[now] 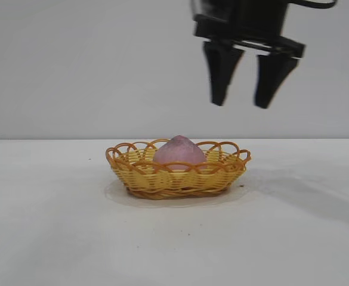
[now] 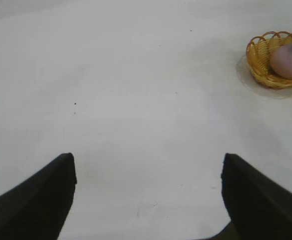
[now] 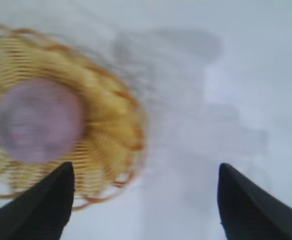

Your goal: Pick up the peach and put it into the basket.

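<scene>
The right gripper (image 1: pixel 244 102) hung with its two dark fingers (image 1: pixel 222 71) spread wide and nothing between them, pointing down, above the basket (image 1: pixel 177 179) and off toward its right end. The peach (image 1: pixel 179 151) sat inside the basket, pointed top up, clear of the fingers. The basket rested on the white table (image 1: pixel 49 226), near the middle between its side edges. The left gripper (image 2: pixel 148 175) stood well apart over bare table, its fingers likewise wide apart and empty.
</scene>
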